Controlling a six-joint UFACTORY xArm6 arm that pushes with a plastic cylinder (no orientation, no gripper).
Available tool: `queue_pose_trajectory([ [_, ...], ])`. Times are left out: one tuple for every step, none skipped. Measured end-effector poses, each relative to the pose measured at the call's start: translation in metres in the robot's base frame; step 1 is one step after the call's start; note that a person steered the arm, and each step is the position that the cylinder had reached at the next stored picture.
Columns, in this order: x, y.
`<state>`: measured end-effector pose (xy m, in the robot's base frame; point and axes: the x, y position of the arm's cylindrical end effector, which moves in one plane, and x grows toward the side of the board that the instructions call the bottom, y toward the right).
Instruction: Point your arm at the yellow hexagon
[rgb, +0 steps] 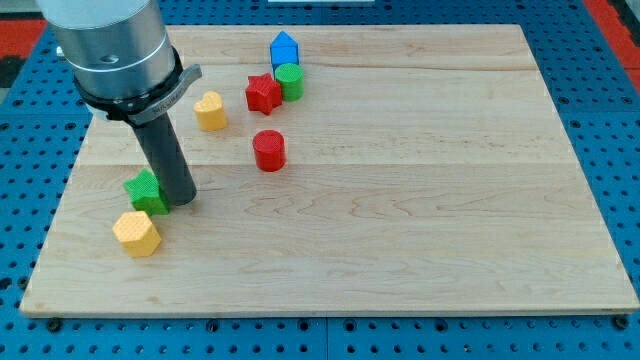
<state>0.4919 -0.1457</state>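
The yellow hexagon (137, 233) lies on the wooden board (400, 200) near the view's bottom left. My tip (181, 203) rests on the board just above and to the right of it, a short gap away. A green star-like block (147, 190) sits directly left of the rod, touching or almost touching it, just above the yellow hexagon.
A yellow heart-shaped block (210, 110) lies above the tip. A red cylinder (268, 150) is at centre left. A red star (263, 94), a green cylinder (290, 80) and a blue block (284, 50) cluster at the top. The arm's grey body (110, 45) overhangs the top left.
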Motion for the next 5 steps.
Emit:
queue_pose_trajectory([
  [-0.015,0.030],
  [0.022,-0.005],
  [0.047,0.030],
  [0.066,0.002],
  [0.070,-0.006],
])
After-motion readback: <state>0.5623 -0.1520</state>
